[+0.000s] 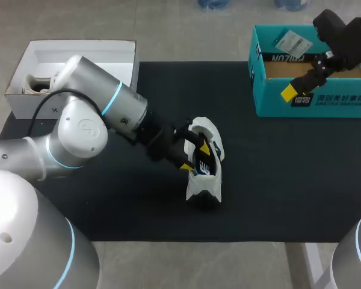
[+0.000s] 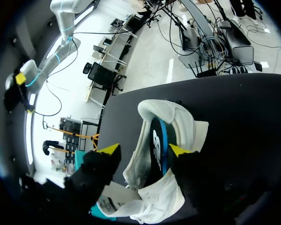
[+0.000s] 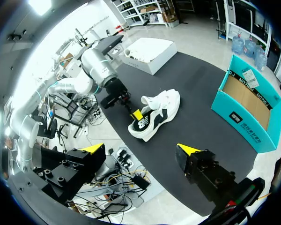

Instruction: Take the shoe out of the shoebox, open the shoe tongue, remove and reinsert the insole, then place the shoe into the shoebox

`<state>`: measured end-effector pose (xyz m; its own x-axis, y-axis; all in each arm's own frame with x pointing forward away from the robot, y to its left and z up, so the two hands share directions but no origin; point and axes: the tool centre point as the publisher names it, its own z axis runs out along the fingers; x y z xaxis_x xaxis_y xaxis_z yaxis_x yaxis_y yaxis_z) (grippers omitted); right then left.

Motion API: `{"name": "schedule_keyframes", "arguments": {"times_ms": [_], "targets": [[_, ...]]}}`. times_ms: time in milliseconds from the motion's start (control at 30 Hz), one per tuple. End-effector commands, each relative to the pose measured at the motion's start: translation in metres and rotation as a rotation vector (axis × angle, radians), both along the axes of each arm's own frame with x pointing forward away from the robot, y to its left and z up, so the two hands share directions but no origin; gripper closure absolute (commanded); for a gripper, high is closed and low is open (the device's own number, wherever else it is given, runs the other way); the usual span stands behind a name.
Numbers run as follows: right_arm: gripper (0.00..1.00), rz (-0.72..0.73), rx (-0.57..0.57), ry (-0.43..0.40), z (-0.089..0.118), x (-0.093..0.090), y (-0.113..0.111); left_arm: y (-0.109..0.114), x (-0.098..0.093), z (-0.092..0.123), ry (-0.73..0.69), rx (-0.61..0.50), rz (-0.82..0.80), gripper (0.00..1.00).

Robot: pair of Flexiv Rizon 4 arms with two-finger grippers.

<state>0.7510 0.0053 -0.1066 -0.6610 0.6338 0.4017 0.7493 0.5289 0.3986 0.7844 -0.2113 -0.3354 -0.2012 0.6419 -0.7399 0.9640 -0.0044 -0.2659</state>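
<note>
Shoe [image 1: 210, 165] is out of the box, lying near the middle of the black mat [image 1: 277, 180]. It's white with a dark side panel and a blue stripe.

My left arm [image 1: 102, 114] comes in from the left, and the left gripper [image 2: 144, 150] is right at the shoe. Its fingers are spread wide and straddle the upper. In the left wrist view one yellow tip [image 2: 179, 150] sits over the shoe by the opening. The other [image 2: 110, 150] is outside the collar with a strip of mat showing between, so that gripper is released, not clamped.

The teal shoebox [image 1: 313, 99] sits at the far right edge of the mat, open-topped with its brown floor showing. My right arm hangs over its front wall. The right gripper [image 3: 140, 149] is released too, fingers far apart with only mat and floor between them, well apart from the shoe.

A white box [image 1: 84, 45] sits at the far left, partly behind my left arm. There's something pale inside that I can't make out.
</note>
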Motion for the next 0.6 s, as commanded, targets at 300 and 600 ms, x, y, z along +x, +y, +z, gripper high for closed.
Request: {"name": "schedule_keyframes", "arguments": {"times_ms": [300,600], "targets": [[0.00,0.000,-0.003,-0.007,0.001,0.000,-0.003,0.005,0.001,0.041,-0.086,0.342,-0.175,0.00],[0.00,-0.026,-0.026,-0.036,0.011,-0.021,-0.033,0.004,-0.003,0.039,-0.115,0.396,-0.199,0.00]]}}
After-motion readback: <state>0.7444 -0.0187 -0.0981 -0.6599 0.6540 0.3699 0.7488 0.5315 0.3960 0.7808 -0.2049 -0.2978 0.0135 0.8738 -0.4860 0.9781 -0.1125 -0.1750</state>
